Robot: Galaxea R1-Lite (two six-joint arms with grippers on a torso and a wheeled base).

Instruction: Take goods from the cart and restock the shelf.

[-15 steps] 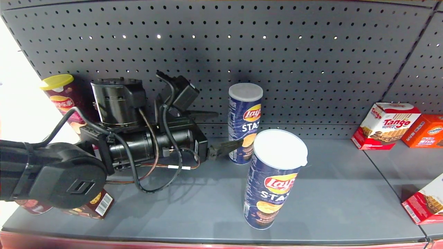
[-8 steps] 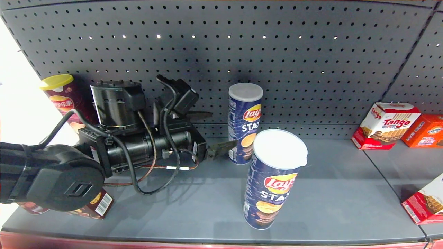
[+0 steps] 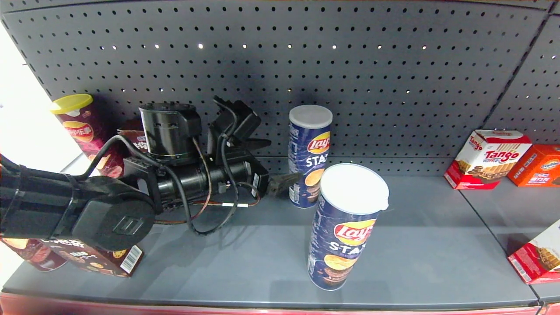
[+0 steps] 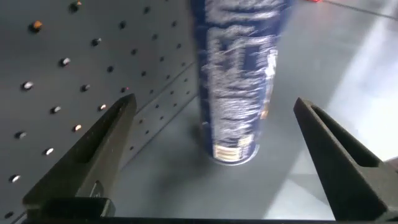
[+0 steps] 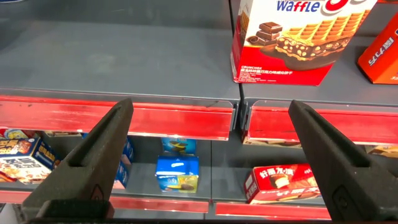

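Two blue chip cans with white lids stand upright on the grey shelf. The rear can is by the pegboard and the front can is nearer the edge. My left gripper is open, lying level just left of the rear can. In the left wrist view that rear can stands just beyond the open left gripper, in line with the gap, and nothing is clasped. My right gripper is open and holds nothing, facing lower shelves.
A maroon can with a yellow lid and a dark cookie box sit at the left. Wafer boxes, an orange box and another box are at the right. A waffle box sits above a red shelf edge.
My left arm has shifted to the right and a little toward the pegboard, with its gripper still open beside the rear can. Both cans stand where they were.
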